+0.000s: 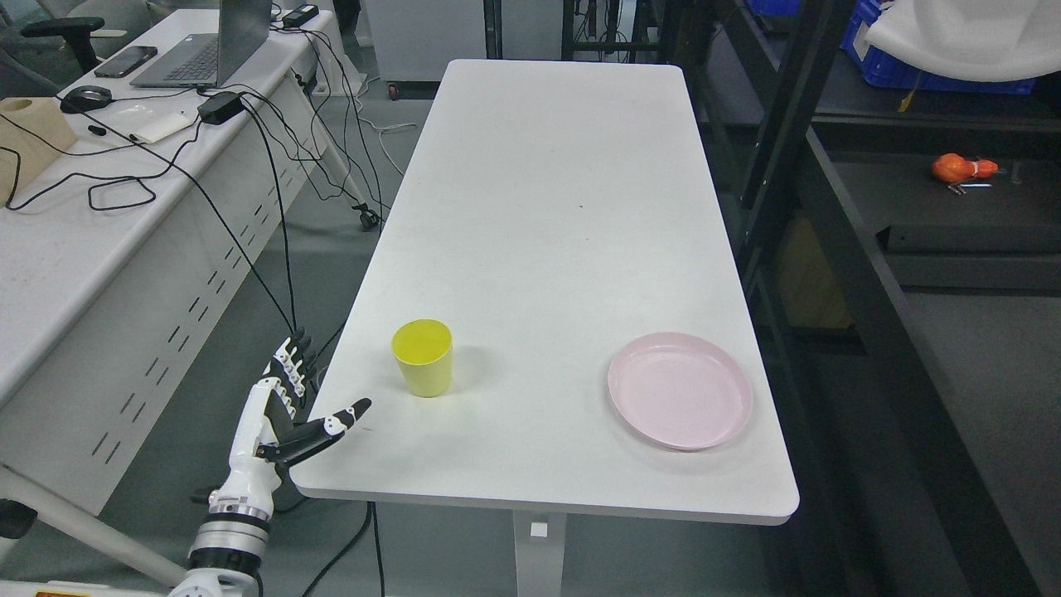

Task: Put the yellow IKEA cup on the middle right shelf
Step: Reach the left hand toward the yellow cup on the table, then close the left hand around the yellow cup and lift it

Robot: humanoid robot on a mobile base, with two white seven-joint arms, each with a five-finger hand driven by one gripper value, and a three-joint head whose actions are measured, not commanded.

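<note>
A yellow cup [423, 357] stands upright on the white table [539, 207] near its front left corner. My left hand [302, 394] is open at the table's left edge, fingers straight and thumb stretched over the tabletop, a short way left of the cup and not touching it. A dark shelf unit [837, 249] stands along the table's right side. My right arm is out of view.
A pink plate [680, 390] lies on the table at the front right. A desk [99, 207] with a laptop [211, 50], cables and a mouse stands to the left. An orange object [957, 168] lies on a dark shelf at right.
</note>
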